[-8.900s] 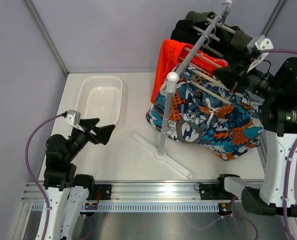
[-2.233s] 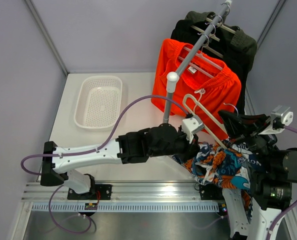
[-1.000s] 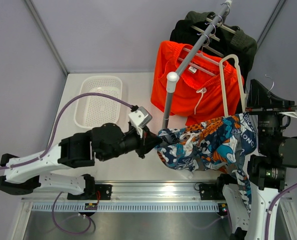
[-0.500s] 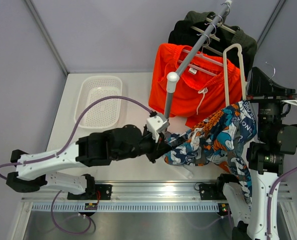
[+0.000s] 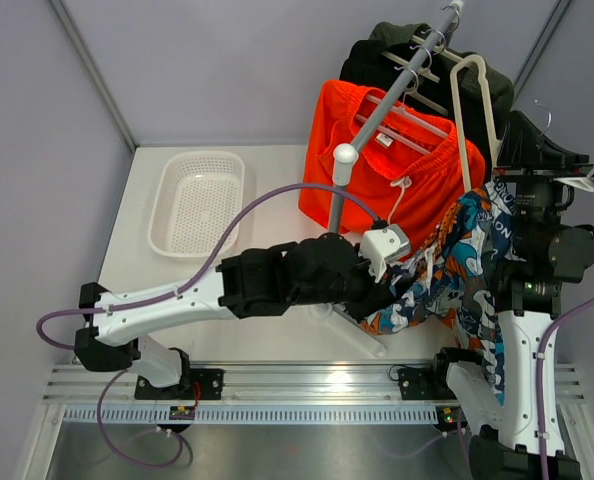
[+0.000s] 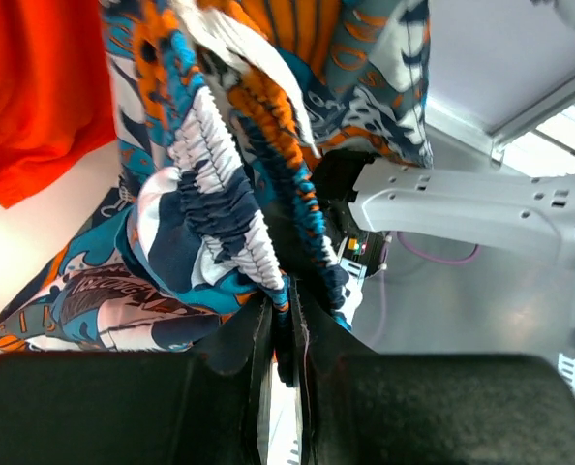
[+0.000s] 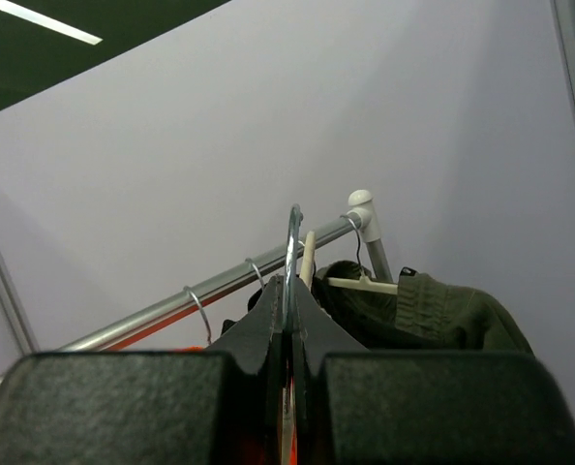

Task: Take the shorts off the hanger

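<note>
The right hand (image 7: 289,312) is pinching the metal hook of the hanger (image 7: 292,237), its fingers closed tight on the wire. Over the last second it has been lifting the hanger higher and further back, so the cream frame is now standing up beside the rail (image 5: 397,85), close to the dark garments.

The left hand (image 6: 286,325) is clamped on the gathered waistband of the patterned shorts (image 5: 455,262), as the wrist view is showing plainly. A second ago this arm was drawing the cloth out to the left and the shorts were stretched flat between the two hands. Now it is reaching further right, and the shorts are hanging in a steeper bunch, from near the right wrist down to the left hand, above the worktop (image 5: 277,165).

With the frame rising and its upper loop showing bare, the shorts seem to be sliding off. Whether they are fully free is hidden, since the top of the cloth is lying against the right arm. If they are, the left hand alone is carrying them; if not, the two hands need pulling further apart.

The orange shorts (image 5: 377,170) are waiting on their own hanger on the rail, untouched. The basket (image 5: 199,200) is sitting well apart to the left.
</note>
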